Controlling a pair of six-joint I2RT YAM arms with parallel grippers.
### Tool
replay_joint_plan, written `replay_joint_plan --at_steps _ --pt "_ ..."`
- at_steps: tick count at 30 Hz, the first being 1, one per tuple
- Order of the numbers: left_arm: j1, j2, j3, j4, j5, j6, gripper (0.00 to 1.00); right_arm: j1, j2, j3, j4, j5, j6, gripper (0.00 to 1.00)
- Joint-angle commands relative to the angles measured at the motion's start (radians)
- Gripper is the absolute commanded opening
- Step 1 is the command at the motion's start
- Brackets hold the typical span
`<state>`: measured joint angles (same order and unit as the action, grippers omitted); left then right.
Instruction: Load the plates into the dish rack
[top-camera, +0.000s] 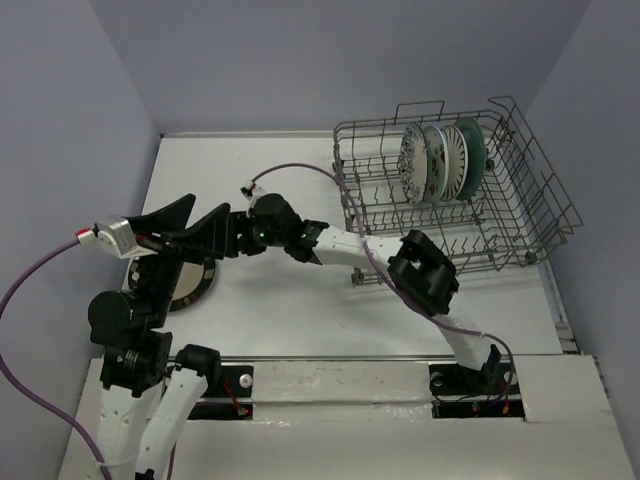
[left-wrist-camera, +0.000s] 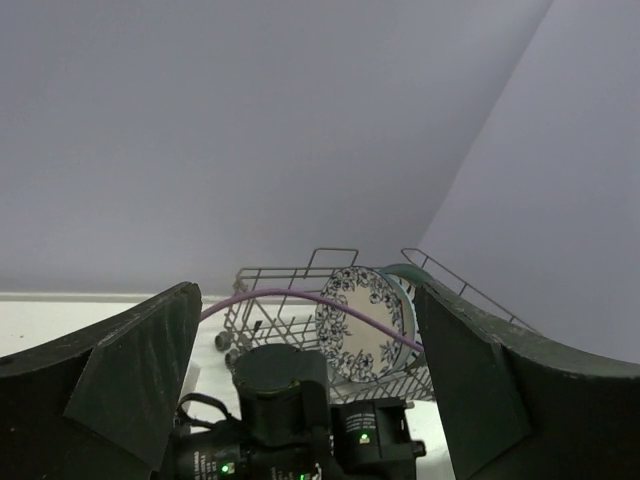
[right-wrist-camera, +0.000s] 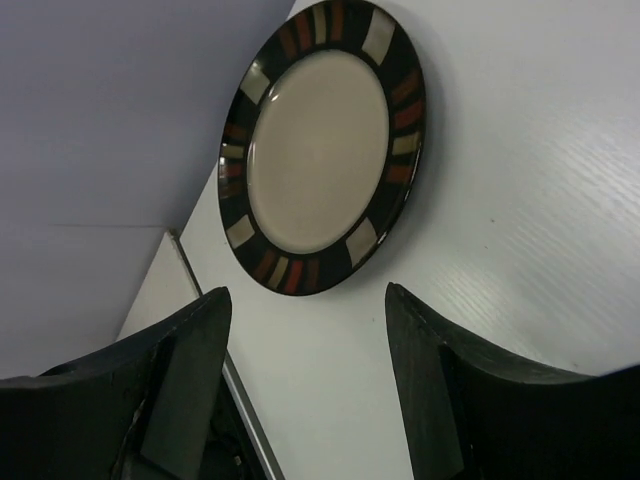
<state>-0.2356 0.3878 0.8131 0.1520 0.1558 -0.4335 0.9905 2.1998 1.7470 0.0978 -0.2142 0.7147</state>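
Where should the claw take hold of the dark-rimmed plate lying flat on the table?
Probably the near rim of the dark-rimmed plate, coming in low from the right claw side: it lies flat on the table, so only its edge can be pinched.

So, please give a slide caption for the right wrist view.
Open right gripper faces the dark-rimmed plate lying flat on the white table.

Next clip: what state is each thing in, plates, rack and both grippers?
Grey wire dish rack: holds four plates.
Blue-white floral round plate: on edge in the rack.
White round plate with small marks: on edge in the rack.
Black-white radial-striped plate: on edge in the rack.
Teal-grey plate: on edge in the rack.
Dark-rimmed round plate with beige centre: flat on the table, unheld.
Left gripper: open, empty.
Right gripper: open, empty.
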Motion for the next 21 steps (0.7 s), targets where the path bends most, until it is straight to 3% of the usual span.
replay_joint_plan --at_steps 1,13,19,21 --pt "-0.044 -0.049 -0.02 -0.006 -0.104 0.097 0.99 0.03 0.124 0.117 0.066 0.027 0.074 0.68" --pt "-0.139 -0.119 -0.129 0.006 -0.187 0.159 0.99 0.039 0.405 0.376 0.065 -0.051 0.146 0.67" --pt "-0.171 -0.135 -0.154 0.015 -0.18 0.163 0.99 0.039 0.544 0.511 0.031 -0.083 0.219 0.59" --pt "-0.183 -0.138 -0.15 0.005 -0.194 0.179 0.99 0.039 0.574 0.572 0.007 -0.085 0.224 0.49"
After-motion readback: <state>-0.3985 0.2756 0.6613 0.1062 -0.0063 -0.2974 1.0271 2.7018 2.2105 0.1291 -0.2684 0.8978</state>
